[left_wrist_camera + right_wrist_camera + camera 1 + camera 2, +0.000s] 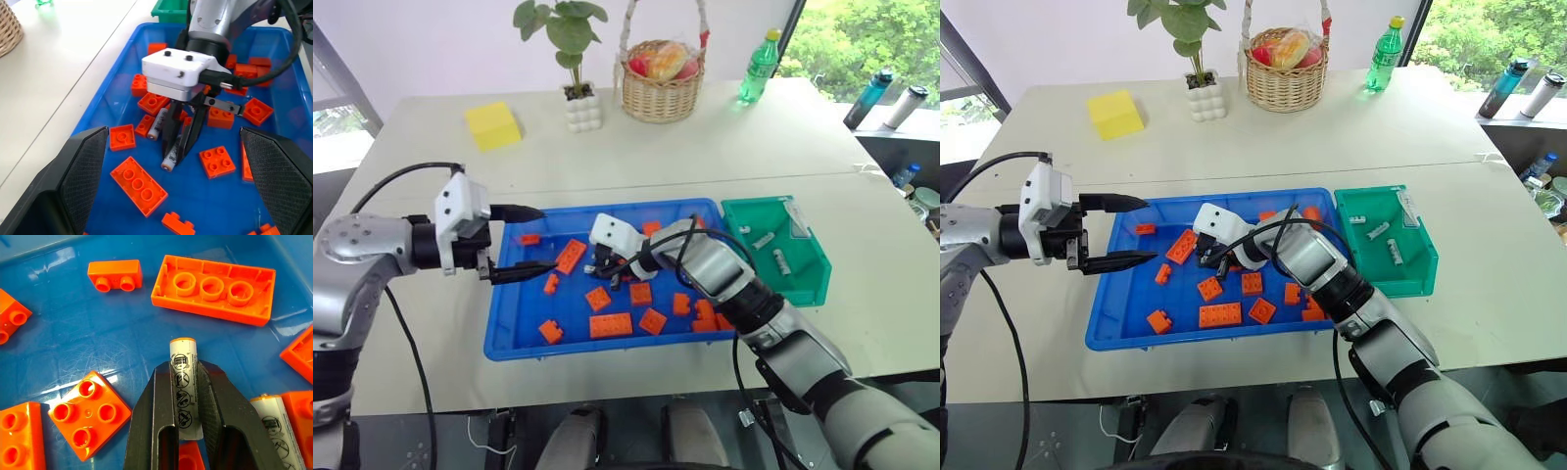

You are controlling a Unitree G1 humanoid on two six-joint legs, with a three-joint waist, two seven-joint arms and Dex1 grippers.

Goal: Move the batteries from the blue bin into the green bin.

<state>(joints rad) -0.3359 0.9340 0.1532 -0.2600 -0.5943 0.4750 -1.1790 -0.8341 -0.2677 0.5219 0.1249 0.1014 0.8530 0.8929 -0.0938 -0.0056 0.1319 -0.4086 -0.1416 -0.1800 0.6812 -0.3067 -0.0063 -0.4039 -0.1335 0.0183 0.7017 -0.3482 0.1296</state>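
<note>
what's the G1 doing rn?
Sorting batteries out of the blue bin into the green bin. Right tool is clamped on a battery among the orange bricks; another battery lies beside it. Three batteries are in the green bin already. Left tool hovers open over the blue bin's left end.

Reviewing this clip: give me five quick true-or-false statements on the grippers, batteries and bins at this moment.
1. The right gripper is shut on a battery. True.
2. The left gripper holds an orange brick. False: it is open and holds nothing.
3. The green bin holds some batteries. True.
4. The blue bin holds nothing but batteries. False: mostly orange bricks.
5. A second battery lies in the blue bin. True.
</note>
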